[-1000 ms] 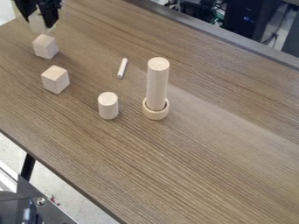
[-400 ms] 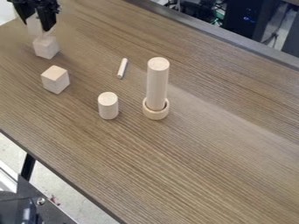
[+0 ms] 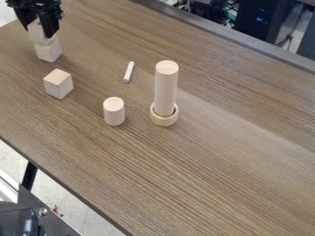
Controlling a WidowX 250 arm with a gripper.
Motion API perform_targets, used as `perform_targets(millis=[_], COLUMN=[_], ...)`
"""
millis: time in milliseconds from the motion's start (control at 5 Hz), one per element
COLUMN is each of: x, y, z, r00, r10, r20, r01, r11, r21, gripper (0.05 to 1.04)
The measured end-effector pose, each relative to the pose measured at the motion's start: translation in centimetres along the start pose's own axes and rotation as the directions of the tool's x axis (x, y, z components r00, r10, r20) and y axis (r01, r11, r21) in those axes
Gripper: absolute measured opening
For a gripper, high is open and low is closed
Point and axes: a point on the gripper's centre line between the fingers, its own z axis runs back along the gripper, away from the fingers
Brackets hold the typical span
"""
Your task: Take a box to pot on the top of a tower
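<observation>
One wood-grain surface (image 3: 203, 170) mid-frame — black equipment (image 3: 251, 23) upper right, grey floor (image 3: 71, 203) lower left — fingers (image 3: 48, 26) clenched on block (image 3: 36, 33), upper left.

No legible text
The small blue marks (image 3: 259, 19) on the dark case (image 3: 249, 30) beyond the table's far edge, toward the right, are too tiny to tell whether they are print or lights.

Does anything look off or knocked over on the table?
Nothing clearly amiss. The gripper holds one block over another; the tall cylinder stands upright in a ring. The thin stick lies flat, probably harmless.
</observation>
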Motion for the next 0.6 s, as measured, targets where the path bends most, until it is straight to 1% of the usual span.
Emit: perform_targets(millis=[200,600], x=[-0.28,-0.07], y=[-0.19,-0.28], z=[-0.27,-0.35], r00=[1.000,1.000], r10=[-0.001,-0.004], r20=[-0.007,0.004], r01=[0.001,0.004], r11=[1.000,1.000], r21=[-0.004,0.001], gripper=[0.576,0.575])
